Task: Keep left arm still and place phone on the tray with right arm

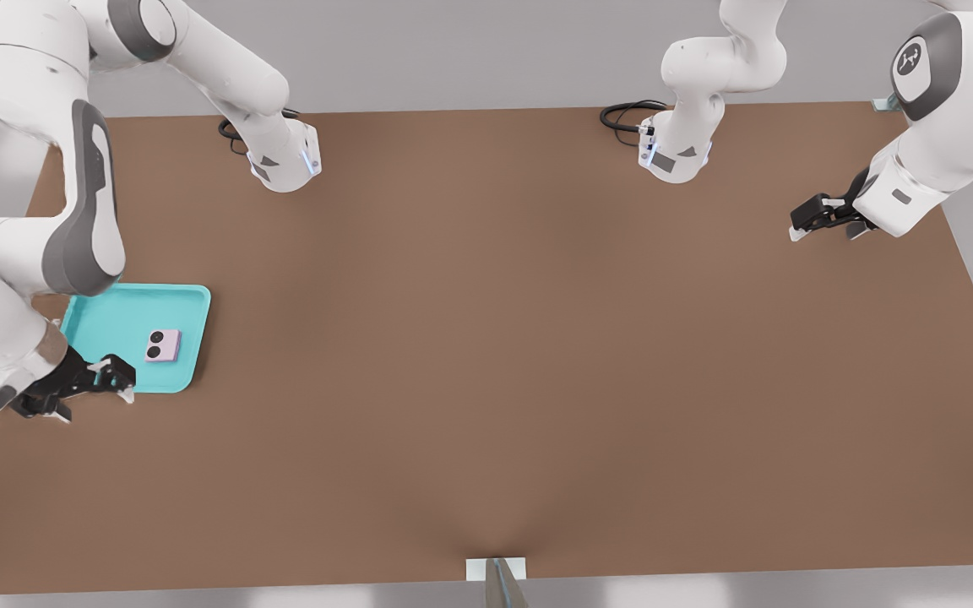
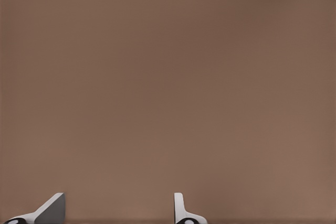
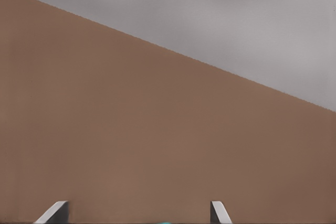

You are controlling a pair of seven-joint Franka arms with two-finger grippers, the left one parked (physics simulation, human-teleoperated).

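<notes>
Gripper [image 1: 115, 384] of the right arm [image 1: 85, 211] hangs spread and empty over the tray's near corner on the front view's left. Its fingertips [image 3: 55, 212] stand wide apart. The pink phone [image 1: 163, 345] lies flat inside the turquoise tray [image 1: 191, 300], well within the rim, so the placing looks done. Best now to lift straight up and away over the desk [image 1: 520, 338], without brushing the rim or nudging the phone.

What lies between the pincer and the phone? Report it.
Front view: only bare turquoise floor of the tray separates the open pincer, which hangs over the tray's near rim, from the pink phone. Nothing else lies there.
</notes>
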